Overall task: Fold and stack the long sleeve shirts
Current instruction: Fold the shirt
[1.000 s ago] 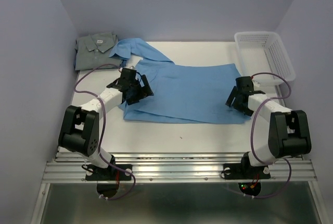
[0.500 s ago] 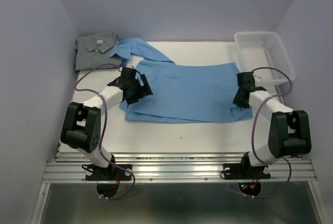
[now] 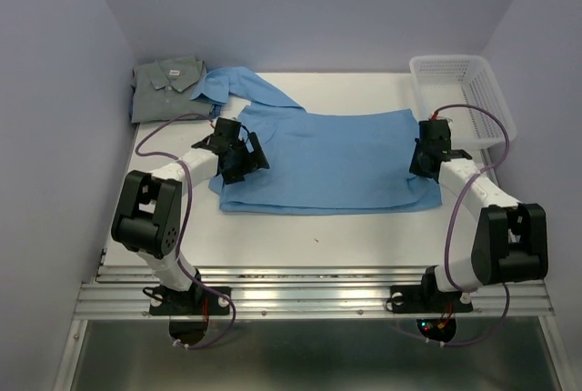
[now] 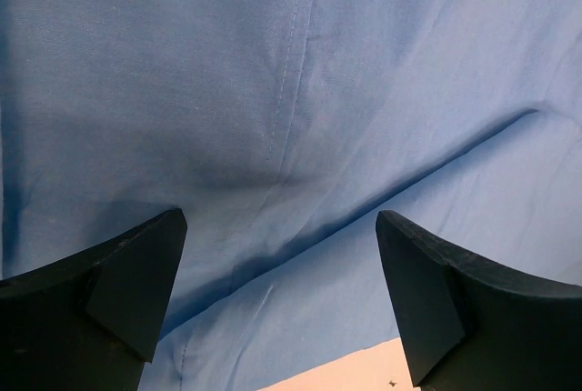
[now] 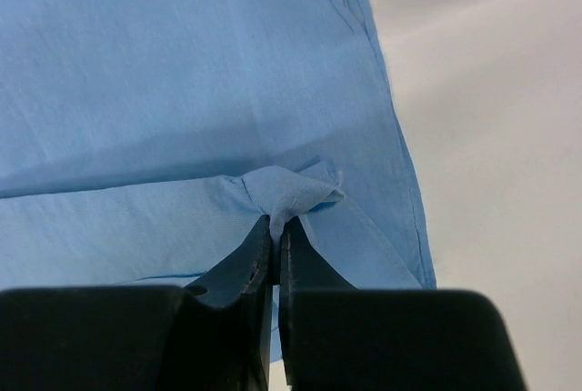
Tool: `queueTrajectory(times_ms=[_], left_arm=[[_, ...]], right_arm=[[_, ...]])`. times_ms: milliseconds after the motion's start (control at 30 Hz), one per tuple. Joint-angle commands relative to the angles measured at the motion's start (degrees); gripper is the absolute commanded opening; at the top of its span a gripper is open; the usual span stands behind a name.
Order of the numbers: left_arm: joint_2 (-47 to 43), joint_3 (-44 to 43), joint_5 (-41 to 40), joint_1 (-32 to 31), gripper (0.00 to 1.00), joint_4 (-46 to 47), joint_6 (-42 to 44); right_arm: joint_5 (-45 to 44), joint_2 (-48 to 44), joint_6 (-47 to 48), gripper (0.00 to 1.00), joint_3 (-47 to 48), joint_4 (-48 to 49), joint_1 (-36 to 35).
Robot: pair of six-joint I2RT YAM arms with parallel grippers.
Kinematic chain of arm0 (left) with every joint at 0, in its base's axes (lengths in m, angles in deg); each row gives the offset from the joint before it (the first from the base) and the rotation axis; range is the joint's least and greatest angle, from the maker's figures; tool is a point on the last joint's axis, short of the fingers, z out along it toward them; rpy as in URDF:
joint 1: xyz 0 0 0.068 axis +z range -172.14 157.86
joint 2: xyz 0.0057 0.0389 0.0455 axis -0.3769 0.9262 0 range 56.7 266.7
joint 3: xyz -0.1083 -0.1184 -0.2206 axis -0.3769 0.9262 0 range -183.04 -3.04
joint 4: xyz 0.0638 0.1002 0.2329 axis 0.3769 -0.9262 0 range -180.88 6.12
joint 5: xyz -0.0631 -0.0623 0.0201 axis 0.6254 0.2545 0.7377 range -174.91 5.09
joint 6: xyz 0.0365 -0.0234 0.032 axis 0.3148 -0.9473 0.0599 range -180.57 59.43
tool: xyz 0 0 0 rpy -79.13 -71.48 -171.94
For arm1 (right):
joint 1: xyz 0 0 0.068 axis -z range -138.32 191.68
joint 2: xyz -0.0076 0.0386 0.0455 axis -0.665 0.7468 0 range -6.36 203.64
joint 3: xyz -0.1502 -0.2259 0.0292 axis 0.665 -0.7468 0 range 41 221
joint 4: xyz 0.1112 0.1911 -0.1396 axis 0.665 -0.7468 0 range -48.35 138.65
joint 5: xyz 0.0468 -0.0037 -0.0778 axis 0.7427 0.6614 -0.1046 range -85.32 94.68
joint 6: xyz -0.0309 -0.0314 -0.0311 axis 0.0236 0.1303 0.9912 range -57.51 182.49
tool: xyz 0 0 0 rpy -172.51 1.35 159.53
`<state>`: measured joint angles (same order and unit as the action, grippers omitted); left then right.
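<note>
The table (image 3: 273, 227) carries the light blue shirt (image 3: 336, 159) spread flat across its middle, collar end to my left and hem to my right. I judge its front side is already folded over along its length so that it can be folded in layers. The grey-green shirt (image 3: 164, 86) is already folded and lies just past the blue shirt's collar end, touching it, and I take it as the base of the stack. The white basket (image 3: 464, 91) stands beyond the blue shirt's hem, apart from it.

My left pincer (image 4: 277, 264) hangs wide over the blue shirt near its shoulder end with nothing between the fingers, probably ready to take the cloth there. My right pincer (image 5: 275, 225) is closed tight on a small pinch of the blue shirt's hem edge, a grip for laying the folded-over layer in place.

A second ago my right pincer sat nearer the hem's front corner. It has since moved back along the hem, while my left has barely shifted.
</note>
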<state>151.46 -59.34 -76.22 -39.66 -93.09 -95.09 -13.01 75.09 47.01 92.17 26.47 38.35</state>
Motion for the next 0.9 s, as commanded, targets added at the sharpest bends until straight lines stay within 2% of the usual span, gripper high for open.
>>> queueTrajectory(times_ms=[0,67,167,200,233,300,367,400,600,733,867], left_arm=[[0.9,-2.7,1.0,0.2,0.99,1.0,0.8],[1.4,-2.7,1.5,0.2,0.99,1.0,0.7],[1.7,-2.7,1.8,0.2,0.99,1.0,0.8],[1.5,-2.8,1.8,0.2,0.99,0.8,0.9],[1.4,-2.9,1.9,0.2,0.99,0.7,0.9],[0.2,-3.5,2.0,0.2,0.99,0.0,1.3],[-1.9,-3.7,2.1,0.2,0.99,-0.3,1.2],[-2.6,-3.8,2.0,0.2,0.99,-0.7,1.3],[-5.7,-5.2,0.9,-0.3,0.99,-2.0,1.6],[-5.8,-6.0,3.0,-4.3,0.99,-1.2,2.5],[-6.5,0.0,7.8,-6.8,0.99,4.4,1.8]], right_arm=[[-0.2,-0.4,3.7,0.01,0.9,4.9,0.5],[-0.8,1.8,3.7,0.02,0.3,6.0,0.5],[-2.3,3.6,3.5,0.18,0.1,7.2,0.5],[-3.0,4.5,3.4,0.35,0.4,7.2,0.5],[-3.5,4.8,3.3,0.59,0.8,6.4,0.5],[-3.1,3.8,2.5,0.75,2.4,4.8,0.5],[-1.0,1.6,2.1,0.85,3.3,4.1,-1.0],[-0.9,-1.3,1.7,1.00,3.3,3.6,-1.9],[3.6,-6.5,-4.4,1.00,-0.7,4.9,-7.6],[8.1,-4.1,-7.8,1.00,-3.4,8.1,-9.0],[8.5,0.6,-10.7,1.00,-5.2,10.7,-9.5]])
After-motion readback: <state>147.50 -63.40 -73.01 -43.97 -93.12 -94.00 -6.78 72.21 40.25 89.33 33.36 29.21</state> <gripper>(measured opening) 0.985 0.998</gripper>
